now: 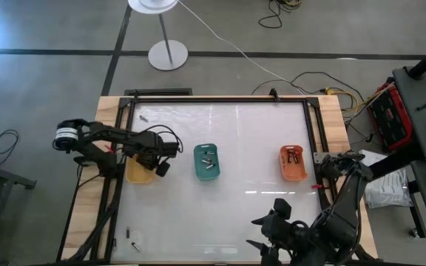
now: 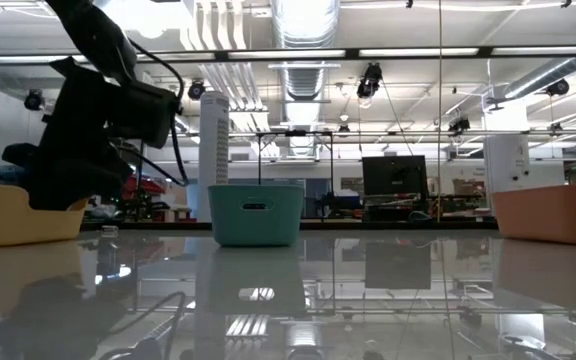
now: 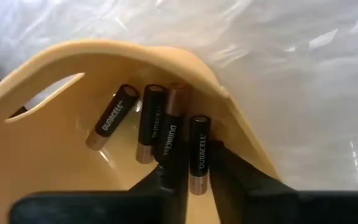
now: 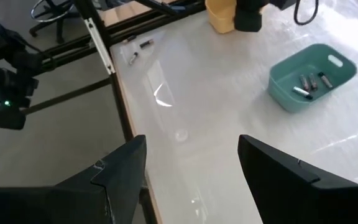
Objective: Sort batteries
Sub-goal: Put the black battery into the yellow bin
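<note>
Most batteries (image 3: 156,123) lie in trays; the left tool (image 3: 191,180) over the yellow tray (image 1: 139,171) is narrowly open; strays (image 4: 139,48) remain on the worktop (image 1: 250,214); the right tool (image 4: 191,168) waits wide.

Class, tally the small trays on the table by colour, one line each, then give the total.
Yellow tray: 1
Teal tray: 1
Orange tray: 1
Total: 3 trays

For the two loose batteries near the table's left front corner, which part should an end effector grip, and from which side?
Grip each loose battery around the middle of its round body, coming straight down from above. They lie flat on the table, apart from any tray, so their sides are free; the fingers should close across the short width. They are too small here to tell their exact direction.
</note>
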Controlling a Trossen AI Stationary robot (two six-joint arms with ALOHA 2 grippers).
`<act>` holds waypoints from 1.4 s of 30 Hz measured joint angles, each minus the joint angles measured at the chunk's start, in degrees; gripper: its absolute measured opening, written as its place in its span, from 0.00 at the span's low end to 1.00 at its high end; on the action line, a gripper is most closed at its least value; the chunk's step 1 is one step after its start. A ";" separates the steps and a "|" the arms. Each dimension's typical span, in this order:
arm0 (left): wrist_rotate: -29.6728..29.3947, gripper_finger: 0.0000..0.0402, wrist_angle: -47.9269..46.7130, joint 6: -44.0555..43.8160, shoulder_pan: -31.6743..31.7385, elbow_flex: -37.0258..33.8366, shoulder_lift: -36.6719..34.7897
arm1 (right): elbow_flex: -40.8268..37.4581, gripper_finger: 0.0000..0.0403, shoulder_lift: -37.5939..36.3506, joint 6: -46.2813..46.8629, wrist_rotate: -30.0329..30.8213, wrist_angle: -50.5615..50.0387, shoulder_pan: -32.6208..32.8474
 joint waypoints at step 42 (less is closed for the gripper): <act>10.74 0.39 -5.70 -61.41 -66.09 36.47 14.17 | -0.05 0.60 -0.89 -4.42 3.04 -0.09 6.21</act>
